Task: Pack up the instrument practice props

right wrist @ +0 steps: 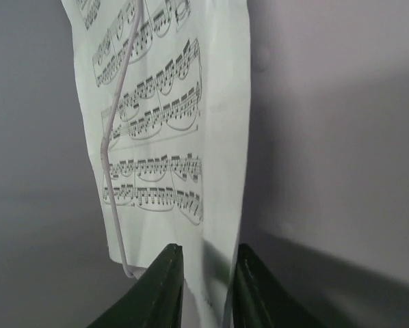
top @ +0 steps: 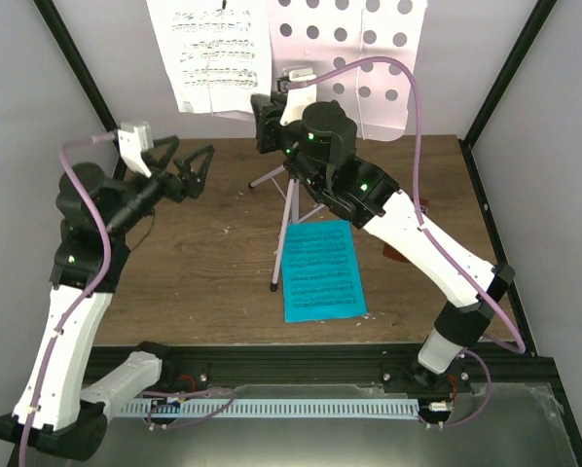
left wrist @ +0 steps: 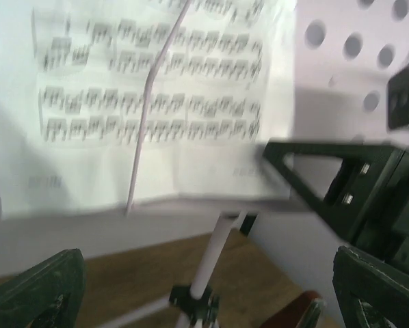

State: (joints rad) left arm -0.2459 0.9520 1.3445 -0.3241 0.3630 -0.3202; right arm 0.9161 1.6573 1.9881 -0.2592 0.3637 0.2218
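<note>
The pale pink music stand's hole-dotted desk (top: 369, 58) stands at the back on its pole (top: 286, 229). A white music sheet (top: 213, 53) rests on the desk, held under a thin wire. My right gripper (top: 267, 122) is at that sheet's lower right corner. In the right wrist view its jaws (right wrist: 208, 249) stand narrowly apart with the sheet's (right wrist: 163, 137) bottom edge between them. A cyan music sheet (top: 320, 270) lies flat on the table. My left gripper (top: 189, 173) hangs wide open and empty, left of the stand, facing the sheet (left wrist: 150, 102). A brown bit of the metronome (left wrist: 293, 314) peeks out, mostly hidden.
Black frame posts (top: 72, 58) and grey walls close in the wooden table (top: 203, 272) on both sides. The stand's tripod legs (top: 272, 177) spread over the table's middle. A black rail (top: 301, 365) runs along the near edge.
</note>
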